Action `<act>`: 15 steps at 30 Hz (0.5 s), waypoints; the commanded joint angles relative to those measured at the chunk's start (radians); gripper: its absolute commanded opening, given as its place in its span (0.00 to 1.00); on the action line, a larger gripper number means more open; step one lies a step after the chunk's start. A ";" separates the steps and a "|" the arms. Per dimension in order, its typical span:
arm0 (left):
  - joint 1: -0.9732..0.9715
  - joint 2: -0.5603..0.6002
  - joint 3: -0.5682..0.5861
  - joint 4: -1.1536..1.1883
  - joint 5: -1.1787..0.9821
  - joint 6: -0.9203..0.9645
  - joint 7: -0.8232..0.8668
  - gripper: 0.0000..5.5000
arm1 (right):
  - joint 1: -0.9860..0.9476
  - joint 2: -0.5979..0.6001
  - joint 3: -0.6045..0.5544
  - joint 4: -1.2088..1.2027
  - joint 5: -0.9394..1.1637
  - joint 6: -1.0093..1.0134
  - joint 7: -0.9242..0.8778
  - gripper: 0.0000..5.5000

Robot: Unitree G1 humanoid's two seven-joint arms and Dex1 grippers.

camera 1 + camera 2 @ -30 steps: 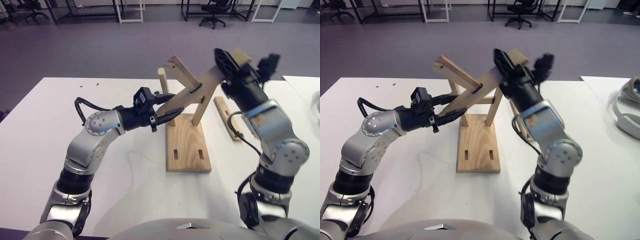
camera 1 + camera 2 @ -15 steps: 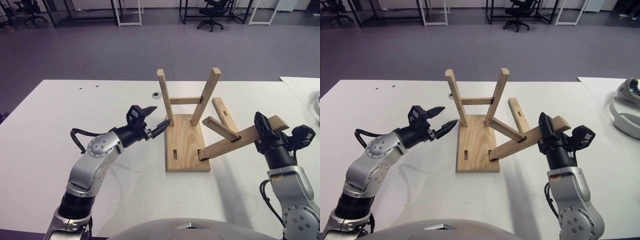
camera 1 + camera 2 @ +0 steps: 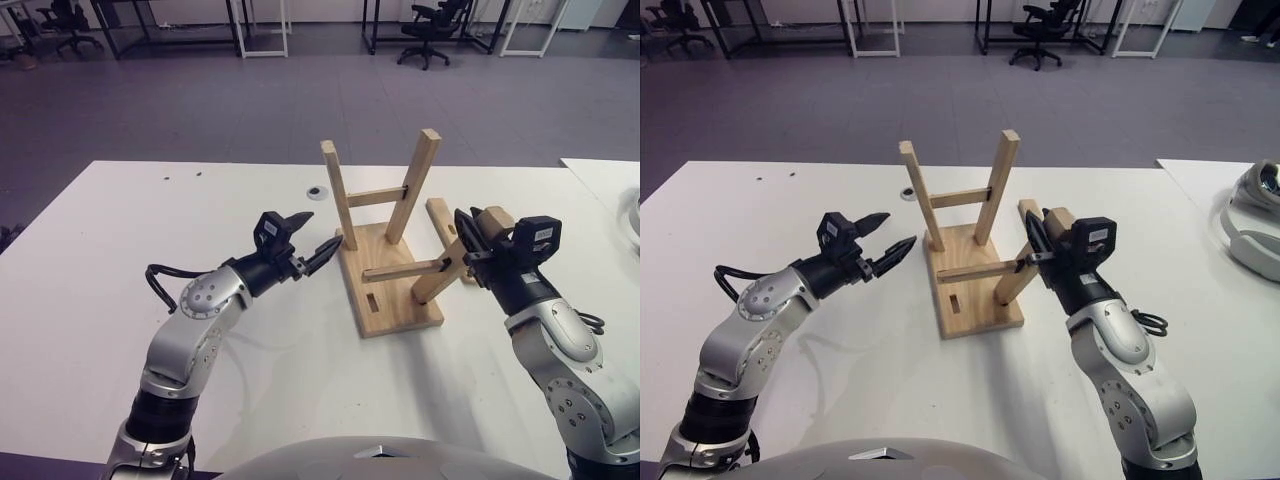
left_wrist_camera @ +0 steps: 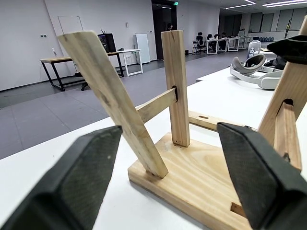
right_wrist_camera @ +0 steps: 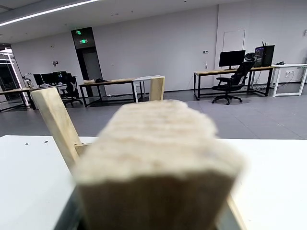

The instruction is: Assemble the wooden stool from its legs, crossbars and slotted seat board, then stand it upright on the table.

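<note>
Leg [image 3: 436,279] squeezed in my right gripper [image 3: 470,246] just came down onto the seat board [image 3: 395,302], looks nearly slotted; my left gripper [image 3: 322,230] beside it is open.

Office-like lab: white worktables [image 3: 90,240], swivel chairs [image 3: 428,25], desks [image 5: 205,72] with monitors [image 5: 229,58]

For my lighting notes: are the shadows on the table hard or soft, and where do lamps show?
Left eye view: the table is lit evenly, the seat board casts only a faint, soft shadow. Right wrist view: a bright ceiling light strip shows.
</note>
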 commanded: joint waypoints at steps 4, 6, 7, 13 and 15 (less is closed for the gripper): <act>-0.004 -0.003 -0.007 0.021 0.028 -0.006 0.014 0.66 | 0.002 0.004 -0.031 0.090 0.015 0.104 0.007 0.19; -0.011 -0.004 -0.006 0.031 0.031 -0.012 0.011 0.66 | -0.069 0.009 -0.078 0.059 0.069 0.080 0.023 0.19; -0.014 -0.005 -0.005 0.035 0.032 -0.014 0.009 0.66 | -0.097 0.010 -0.095 0.044 0.091 0.075 0.029 0.19; -0.016 -0.013 0.003 0.048 0.040 -0.026 0.007 0.66 | -0.183 0.032 -0.120 -0.060 0.165 0.036 0.071 0.34; -0.014 -0.011 0.008 0.050 0.040 -0.029 0.005 0.66 | -0.207 0.030 -0.163 -0.081 0.219 0.026 0.070 0.41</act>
